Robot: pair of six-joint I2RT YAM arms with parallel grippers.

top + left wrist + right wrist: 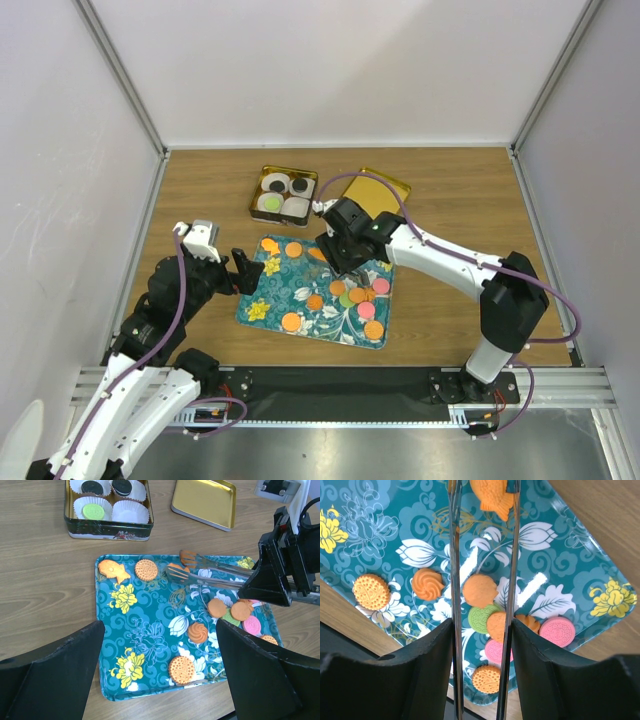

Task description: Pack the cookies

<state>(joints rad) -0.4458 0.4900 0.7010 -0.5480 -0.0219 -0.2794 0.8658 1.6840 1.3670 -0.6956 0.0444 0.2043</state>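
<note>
Cookies (181, 669) mostly lie on the teal tray (150, 645); we see three more in the tin's (107, 530) white cups (131, 512). Our right gripper (482, 625) holds tongs (220, 577) open around an orange cookie (492, 495); our left gripper (160, 624) gapes empty.

tray (150, 630): teal; I see white scrolls and blossoms, with yellow flowers by its left edge
cookies (181, 669): mostly orange; one green and two pink near the tray's right edge
tin (107, 529): dark; its wall print is possibly floral, too small for me to tell
cups (131, 511): white, holding two black cookies and one lime-green
lid (204, 502): gold
tongs (220, 575): silver
table (45, 580): brown wood grain
</note>
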